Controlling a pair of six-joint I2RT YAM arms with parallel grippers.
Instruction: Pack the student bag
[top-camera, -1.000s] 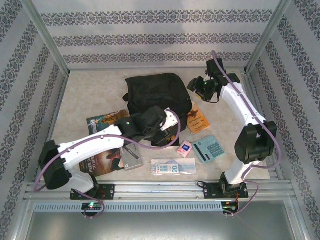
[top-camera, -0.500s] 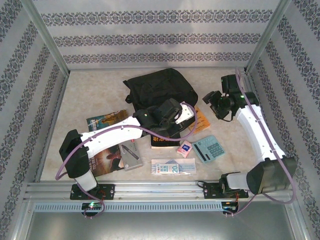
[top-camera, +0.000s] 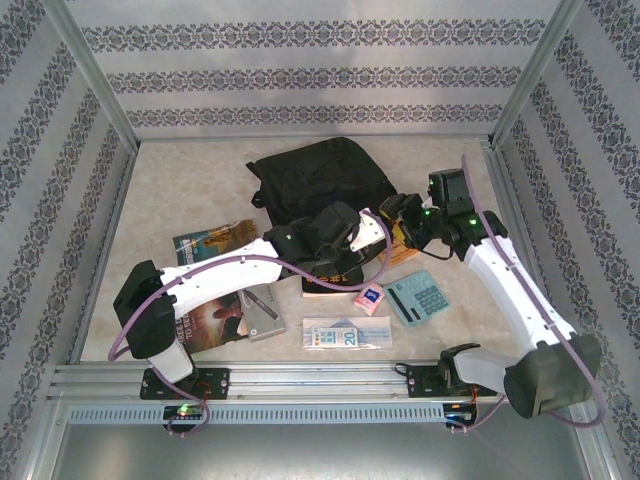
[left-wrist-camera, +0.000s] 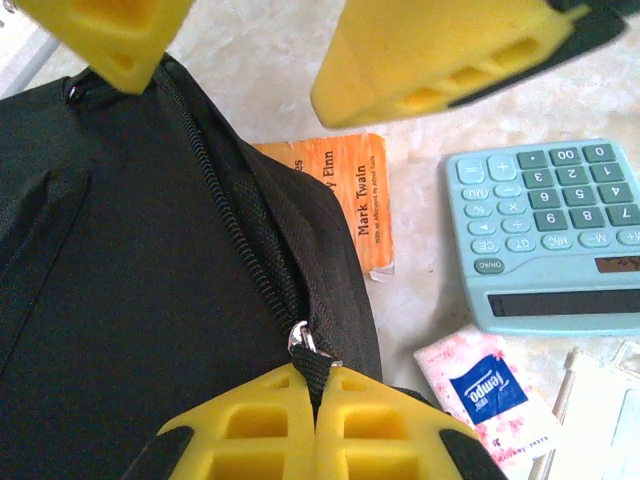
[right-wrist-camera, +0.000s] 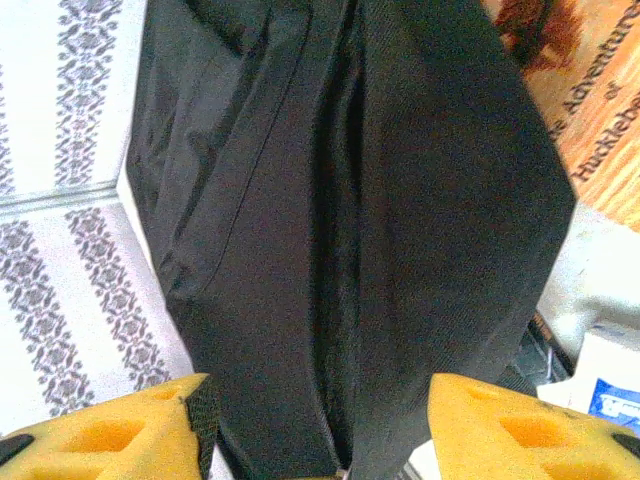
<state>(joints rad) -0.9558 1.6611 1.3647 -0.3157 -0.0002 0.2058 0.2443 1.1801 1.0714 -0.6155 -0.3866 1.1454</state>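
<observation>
The student bag (top-camera: 315, 180) is a soft black backpack lying at the back middle of the table. My left gripper (top-camera: 345, 255) is at its near right side, shut on the black fabric zip pull (left-wrist-camera: 314, 372) at the end of the zipper (left-wrist-camera: 235, 225). My right gripper (top-camera: 392, 218) hovers at the bag's right edge, open. In the right wrist view its yellow fingers (right-wrist-camera: 110, 435) stand either side of a fold of the bag (right-wrist-camera: 340, 220) without touching it. The left wrist view catches those same fingertips (left-wrist-camera: 440, 60) above the bag (left-wrist-camera: 130, 300).
An orange Huckleberry Finn book (top-camera: 400, 248) lies right of the bag, partly under it. In front are a light-blue calculator (top-camera: 418, 296), a pink tissue pack (top-camera: 370, 298) and a flat white packet (top-camera: 345, 333). Two books (top-camera: 212, 240) and a grey case (top-camera: 262, 310) lie near the left arm.
The right arm swung from the back right corner toward the front, to the bag's right edge. The left gripper moved right, keeping its hold on the zip pull, and the bag's shape shifted.
</observation>
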